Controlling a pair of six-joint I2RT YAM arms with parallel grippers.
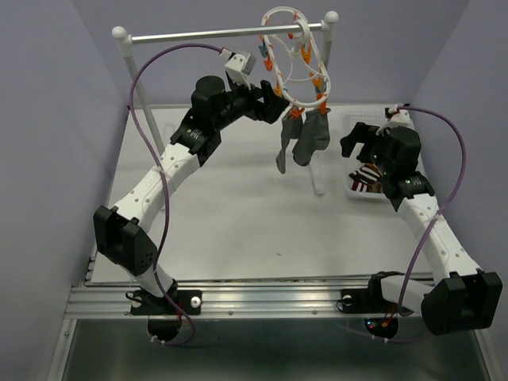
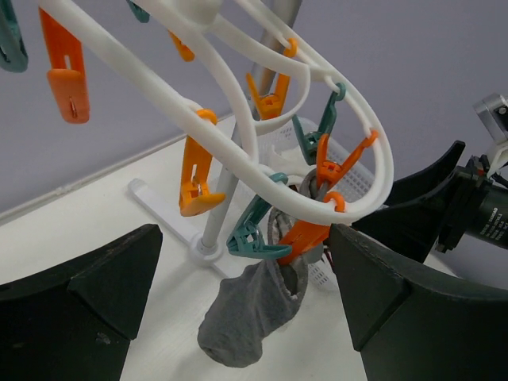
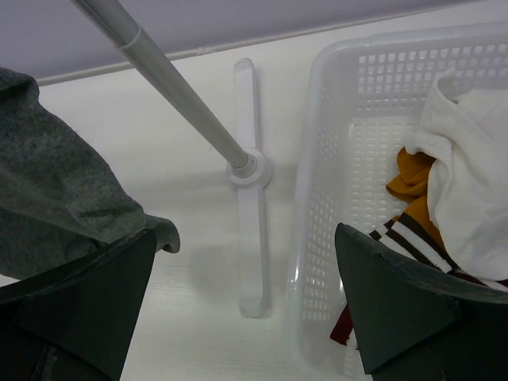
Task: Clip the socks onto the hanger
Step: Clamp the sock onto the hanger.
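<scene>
Looking down from the top view, I am seeing the white plastic oval double-ring hanger hanging by its hook from the metal rail stand with white ball-topped posts. That is lifting its orange and teal clips clear of the desk, so anything clipped dangles freely. Two grey fabric socks are already dangling from clips at the ring's near end.

I am holding the left jaws spread wide and empty just beside that end, facing the clips. I judge they are standing there to steady the frame or to press a clip open. The right jaws are hovering, equally wide and empty, over the white perforated basket at the desk's right side. The unclipped socks are lying there in a heap: a white one, a mustard-orange one and a brown striped one.

That placement is suggesting a split of work: right picks, left serves the hanger. Next, I am reckoning, comes a descent into the basket for one sock.
</scene>
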